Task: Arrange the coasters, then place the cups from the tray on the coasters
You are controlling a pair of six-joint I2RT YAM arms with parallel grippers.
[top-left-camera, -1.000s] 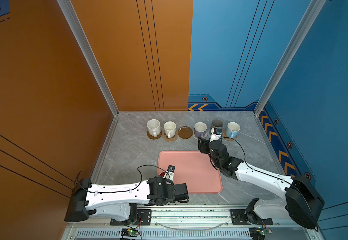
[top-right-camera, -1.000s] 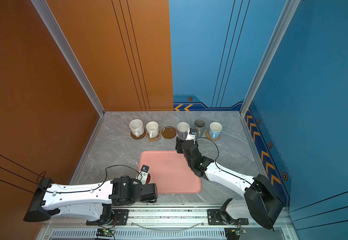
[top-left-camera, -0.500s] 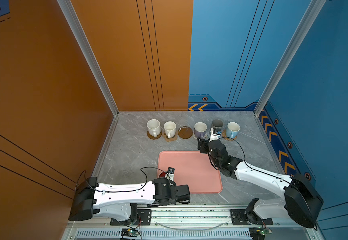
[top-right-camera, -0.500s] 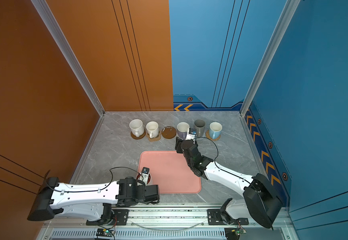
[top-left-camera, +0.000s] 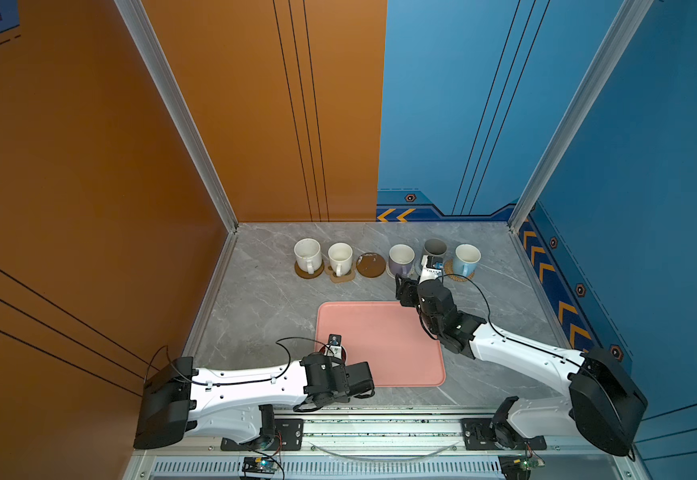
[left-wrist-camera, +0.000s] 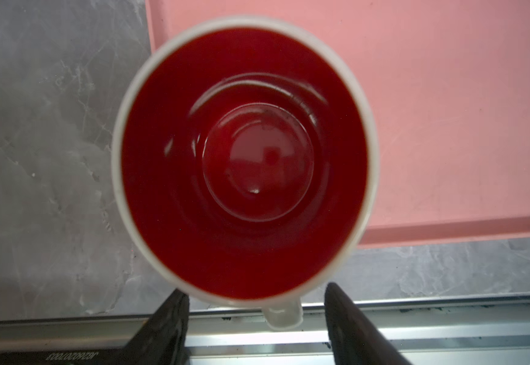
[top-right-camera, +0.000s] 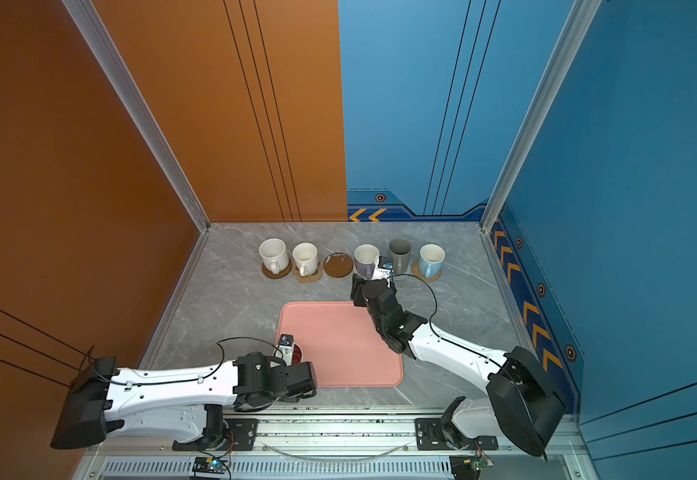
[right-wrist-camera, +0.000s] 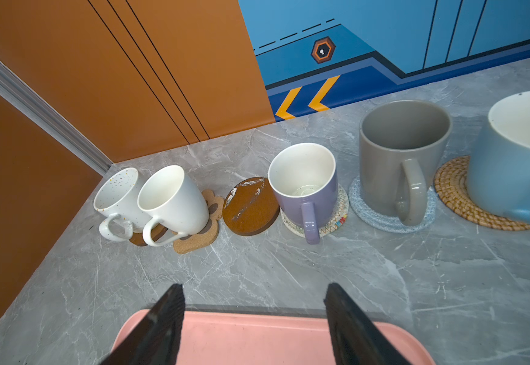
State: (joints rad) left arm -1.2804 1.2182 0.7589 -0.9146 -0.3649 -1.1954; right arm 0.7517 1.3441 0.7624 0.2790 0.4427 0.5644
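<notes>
Only L wrist cam shows left end effector [left-wrist-camera: 254, 289] wide astride red-inside mug [left-wrist-camera: 244, 158] handle [left-wrist-camera: 283, 317]; right end effector [right-wrist-camera: 254, 286] wide.

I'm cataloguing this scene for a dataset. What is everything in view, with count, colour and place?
white cups: 2, white, left end of back row, on coasters
lavender cup: 1, lavender, on cream coaster
grey cup: 1, grey, on blue-grey coaster
light blue cup: 1, light blue, right end, on rattan coaster
red-inside cup: 1, white outside, tray's near left corner
brown coasters: 2, brown, one bare mid-row, one under leftmost white cup
paw-print coaster: 1, tan, under second white cup
tray: 1, salmon pink, front centre
table: 1, grey marble, under everything
left tool: 1, black, open, astride red-inside cup's handle
right tool: 1, black, open, empty, above tray's far edge
</notes>
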